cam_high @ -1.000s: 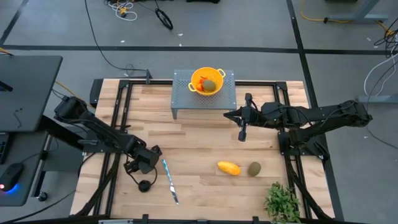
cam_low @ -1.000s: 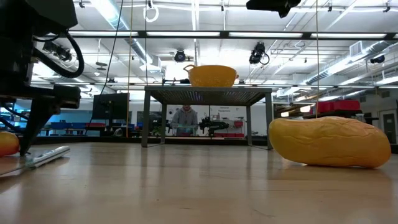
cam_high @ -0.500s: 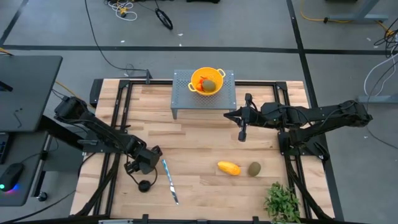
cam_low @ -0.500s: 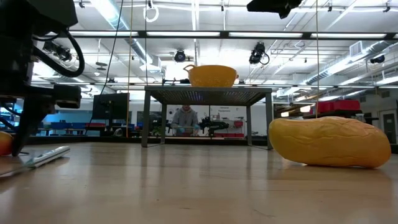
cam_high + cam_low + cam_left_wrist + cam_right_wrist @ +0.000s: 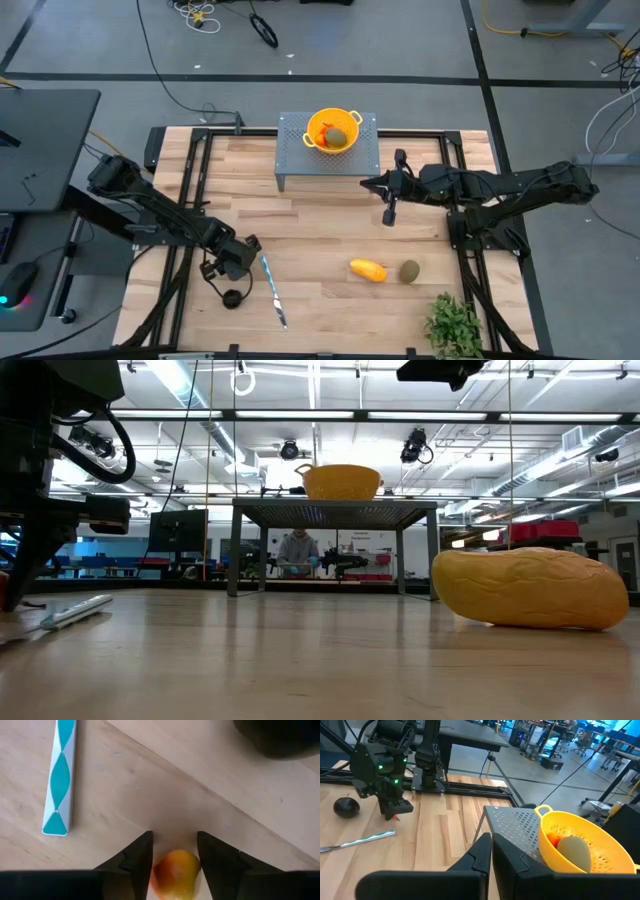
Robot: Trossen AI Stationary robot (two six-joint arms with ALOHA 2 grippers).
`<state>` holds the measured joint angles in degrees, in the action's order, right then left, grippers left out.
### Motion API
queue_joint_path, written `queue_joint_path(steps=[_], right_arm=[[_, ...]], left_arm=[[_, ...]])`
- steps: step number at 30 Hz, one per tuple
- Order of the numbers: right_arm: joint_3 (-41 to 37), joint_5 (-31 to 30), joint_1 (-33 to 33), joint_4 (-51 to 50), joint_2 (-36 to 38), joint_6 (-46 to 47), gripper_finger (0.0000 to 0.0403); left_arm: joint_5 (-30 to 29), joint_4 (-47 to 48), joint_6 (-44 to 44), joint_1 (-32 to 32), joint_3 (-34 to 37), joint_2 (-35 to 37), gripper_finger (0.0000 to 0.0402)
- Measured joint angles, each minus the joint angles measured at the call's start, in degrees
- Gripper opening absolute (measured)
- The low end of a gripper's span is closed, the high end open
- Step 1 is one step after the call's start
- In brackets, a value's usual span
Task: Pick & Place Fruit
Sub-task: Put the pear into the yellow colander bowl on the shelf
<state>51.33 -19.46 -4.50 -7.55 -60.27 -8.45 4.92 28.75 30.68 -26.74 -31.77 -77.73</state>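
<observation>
Straddling an orange-red fruit (image 5: 175, 880) unseen from above, the left claw (image 5: 175, 851) looks spread.

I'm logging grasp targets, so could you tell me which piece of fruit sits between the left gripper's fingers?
The small orange-red fruit on the table's left side, flanked by the left gripper. The dark round fruit, yellow-orange oblong and green oval lie apart.

You're looking at two matte black jointed arms of blocky segments. The left gripper (image 5: 175, 851) ends in two dark wedge-shaped fingers (image 5: 134, 861); its housing shows small green lights. The right gripper (image 5: 389, 215) is slim and black.
</observation>
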Motion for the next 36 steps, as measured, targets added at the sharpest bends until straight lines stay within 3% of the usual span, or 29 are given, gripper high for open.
queue_joint_path(steps=[14, 27, 36], right_arm=[[0.00, 0.02, 0.47, 0.00, 0.00, 0.00, 0.0022], [0.00, 0.04, 0.47, 0.02, 0.00, 0.00, 0.0022], [0.00, 0.07, 0.47, 0.01, 0.00, 0.00, 0.0022]], left_arm=[[0.40, 0.67, -0.45, 0.04, -0.27, 0.18, 0.0159], [-2.69, 6.63, -0.23, 0.04, -6.52, 0.20, 0.0272], [-4.05, 12.77, -4.19, 0.05, -6.71, 0.22, 0.0280]])
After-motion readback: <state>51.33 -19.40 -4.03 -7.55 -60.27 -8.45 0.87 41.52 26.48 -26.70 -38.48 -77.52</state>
